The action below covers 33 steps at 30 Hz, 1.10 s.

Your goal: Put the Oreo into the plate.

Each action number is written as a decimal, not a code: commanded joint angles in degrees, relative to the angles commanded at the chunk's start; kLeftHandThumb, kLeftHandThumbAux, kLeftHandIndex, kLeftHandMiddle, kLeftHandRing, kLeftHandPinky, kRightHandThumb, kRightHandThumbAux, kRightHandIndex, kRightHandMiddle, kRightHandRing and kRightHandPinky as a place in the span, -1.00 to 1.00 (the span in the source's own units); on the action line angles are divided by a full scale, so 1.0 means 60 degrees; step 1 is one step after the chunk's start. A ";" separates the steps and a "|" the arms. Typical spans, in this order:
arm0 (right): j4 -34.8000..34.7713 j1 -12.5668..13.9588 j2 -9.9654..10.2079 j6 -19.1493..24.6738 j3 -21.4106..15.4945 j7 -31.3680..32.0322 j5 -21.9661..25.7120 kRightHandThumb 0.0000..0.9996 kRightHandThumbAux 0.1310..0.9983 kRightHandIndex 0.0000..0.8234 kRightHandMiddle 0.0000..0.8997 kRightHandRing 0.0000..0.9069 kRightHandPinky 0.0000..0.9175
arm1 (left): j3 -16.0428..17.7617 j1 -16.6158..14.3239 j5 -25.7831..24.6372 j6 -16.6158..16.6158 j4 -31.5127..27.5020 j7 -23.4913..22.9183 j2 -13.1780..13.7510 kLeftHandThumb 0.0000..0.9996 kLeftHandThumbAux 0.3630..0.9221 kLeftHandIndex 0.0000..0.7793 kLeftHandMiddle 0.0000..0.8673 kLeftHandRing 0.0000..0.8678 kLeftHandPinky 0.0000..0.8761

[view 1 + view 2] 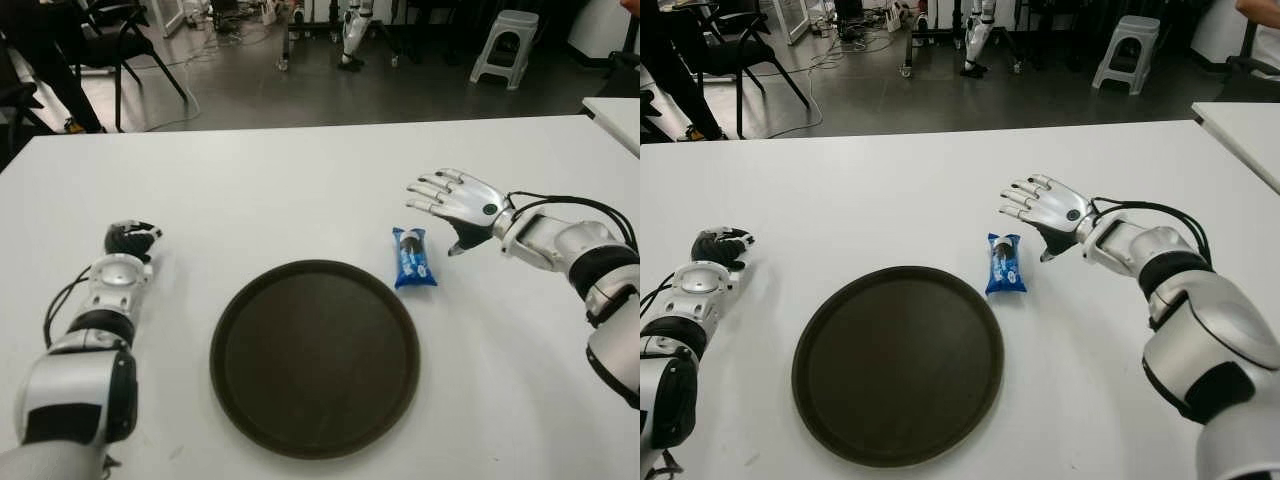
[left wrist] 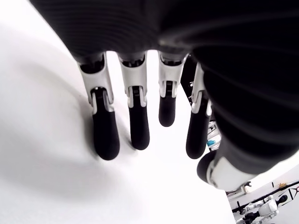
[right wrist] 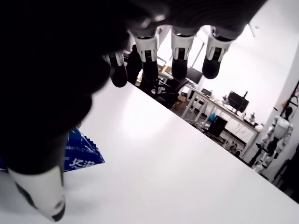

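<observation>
— Nearest, what is sitting on the white desk [image 1: 300,190]?
— Dark round plate [image 1: 314,357], lying bare. Oreo packet [image 1: 411,257] is lying at its 1 o'clock, just off the rim.
— And the right robot hand [image 1: 455,203]?
— Hovering at the packet's 2 o'clock, fingers spread, gripping nothing.
— Left robot hand [image 1: 131,239]?
— Showing at the plate's 10 o'clock, fingers loosely extended, holding nothing.

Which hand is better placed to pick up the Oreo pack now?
The right hand: it hovers open just beside the Oreo pack, which lies right of the plate. The left hand is across the plate, far away.
</observation>
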 joint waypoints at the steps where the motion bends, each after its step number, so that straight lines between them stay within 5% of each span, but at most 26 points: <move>1: 0.0006 -0.0024 -0.0001 -0.0015 0.0032 0.0036 -0.0013 -1.00 0.36 -1.00 -1.00 -1.00 -1.00 | 0.0001 0.0000 0.0000 0.0001 0.0000 -0.0001 0.0001 0.38 0.25 0.08 -0.55 -0.69 -0.89; 33: 0.0148 -0.0687 0.0059 -0.0026 0.1259 -0.0967 -0.1184 -1.00 0.37 -1.00 -1.00 -1.00 -1.00 | 0.0157 0.0004 -0.0103 -0.0046 0.0006 -0.0042 -0.0040 0.39 0.24 0.08 -0.58 -0.72 -0.86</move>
